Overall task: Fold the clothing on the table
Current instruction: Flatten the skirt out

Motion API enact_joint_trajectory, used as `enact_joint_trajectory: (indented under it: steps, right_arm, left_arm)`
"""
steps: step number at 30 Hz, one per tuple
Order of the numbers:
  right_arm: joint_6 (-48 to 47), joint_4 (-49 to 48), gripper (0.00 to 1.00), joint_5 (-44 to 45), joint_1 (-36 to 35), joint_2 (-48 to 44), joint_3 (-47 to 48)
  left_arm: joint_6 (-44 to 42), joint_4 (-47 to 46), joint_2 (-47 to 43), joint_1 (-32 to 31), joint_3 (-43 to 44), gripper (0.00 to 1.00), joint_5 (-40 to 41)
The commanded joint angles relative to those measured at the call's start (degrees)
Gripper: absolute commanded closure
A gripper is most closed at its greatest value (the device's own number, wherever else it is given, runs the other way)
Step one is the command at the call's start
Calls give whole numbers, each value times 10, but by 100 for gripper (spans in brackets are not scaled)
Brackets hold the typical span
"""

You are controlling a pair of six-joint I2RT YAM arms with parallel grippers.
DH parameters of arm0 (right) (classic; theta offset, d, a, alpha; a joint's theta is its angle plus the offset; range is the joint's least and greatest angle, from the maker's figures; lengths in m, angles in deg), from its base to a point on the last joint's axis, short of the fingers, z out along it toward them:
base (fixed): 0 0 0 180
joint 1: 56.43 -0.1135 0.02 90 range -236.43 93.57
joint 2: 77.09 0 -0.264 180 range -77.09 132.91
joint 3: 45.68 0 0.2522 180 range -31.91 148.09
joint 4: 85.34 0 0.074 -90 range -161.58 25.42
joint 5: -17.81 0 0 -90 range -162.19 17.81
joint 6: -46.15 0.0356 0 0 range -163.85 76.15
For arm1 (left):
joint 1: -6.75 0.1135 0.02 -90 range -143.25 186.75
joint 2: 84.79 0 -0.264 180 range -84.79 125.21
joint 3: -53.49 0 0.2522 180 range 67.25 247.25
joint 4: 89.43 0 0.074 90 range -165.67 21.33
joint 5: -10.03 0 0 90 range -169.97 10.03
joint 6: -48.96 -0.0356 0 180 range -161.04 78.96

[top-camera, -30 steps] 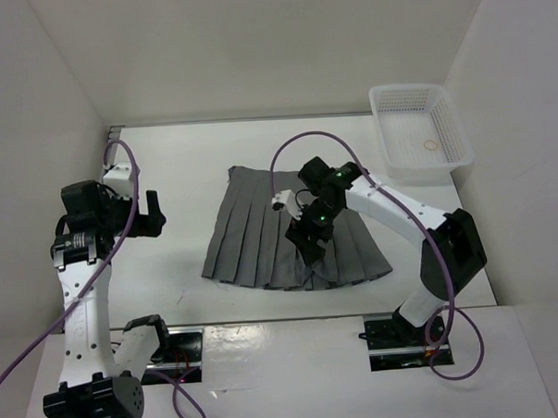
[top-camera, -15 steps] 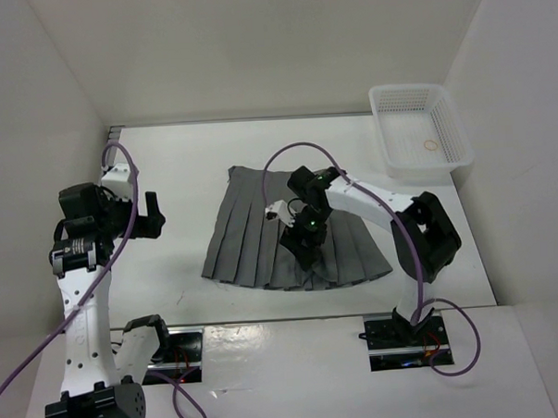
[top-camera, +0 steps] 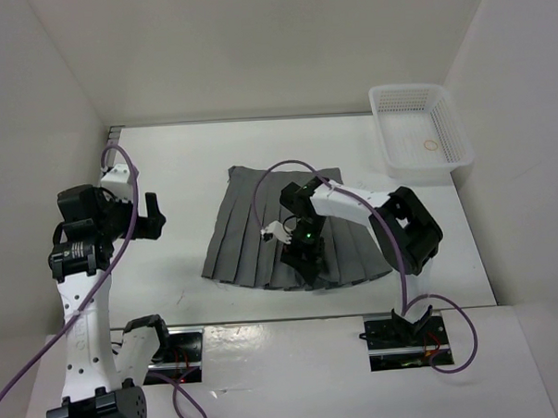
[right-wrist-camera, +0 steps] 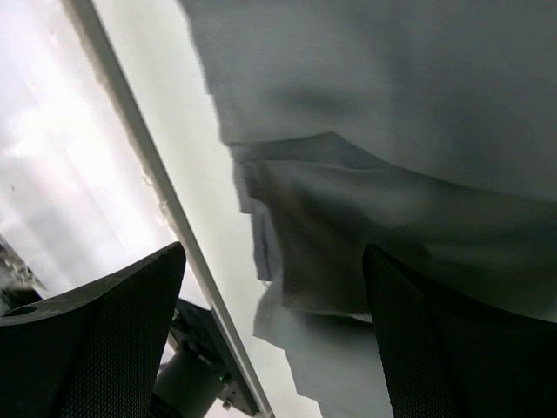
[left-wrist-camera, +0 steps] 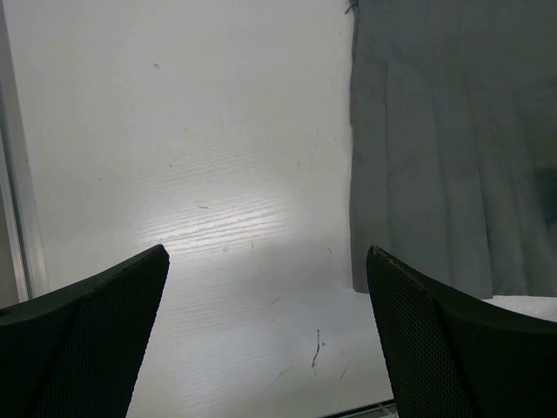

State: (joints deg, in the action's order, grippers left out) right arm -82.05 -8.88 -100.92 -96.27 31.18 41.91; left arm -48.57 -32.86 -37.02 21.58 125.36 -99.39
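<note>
Pleats are running from the narrower waistband on the far side to the wide hem on the near side of the mid-grey skirt (top-camera: 248, 238), which is lying spread flat around the middle of the white table (top-camera: 184, 158). The right arm is reaching in over the garment, and the right gripper (top-camera: 305, 263) is pointing down at the near hem, right of the skirt's middle. Its wrist camera is showing both black fingers (right-wrist-camera: 104, 340) spread wide, released and clamping nothing, with a rumpled, slightly lifted stretch of the hem sitting between them; whether the pads are touching the cloth cannot be told. Beside that hem a metal rail (right-wrist-camera: 148, 148) is running along the table's near edge. The left gripper (top-camera: 152, 214) is hovering over bare table well to the left of the skirt, jaws also spread fully and empty, and its own camera is looking down at the white surface with the skirt's left edge at the right of the view. A white mesh basket (top-camera: 416, 171) is standing in the far right corner, apart from the skirt, with a small ring (top-camera: 430, 146) lying inside it. Purple cables (top-camera: 286, 167) are looping above both arms.
</note>
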Motion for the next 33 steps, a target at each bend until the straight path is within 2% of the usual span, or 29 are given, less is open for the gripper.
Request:
enact_joint_trajectory:
  steps: [1, 20, 24, 27, 31, 33]
  right_arm:
    - [-30, 38, 14, -20, -18, 5, -5]
    - [-60, 117, 14, -35, -69, 15, -23]
    - [-40, 117, 14, -35, -81, -23, -11]
    - [-3, 109, 15, -40, -81, -76, 38]
    - [79, 48, 15, 5, -32, -114, 82]
    - [122, 0, 15, 44, 21, -129, 77]
  left_arm:
    - [-10, -14, -13, 3, 1, 0, -15]
    - [-10, -19, -18, 3, 1, 0, -15]
    - [-10, -19, -18, 3, 1, 0, -15]
    - [-10, -19, -18, 3, 1, 0, -15]
    - [-10, -19, -12, 3, 1, 0, -15]
    - [-10, -19, 1, 3, 1, 0, -15]
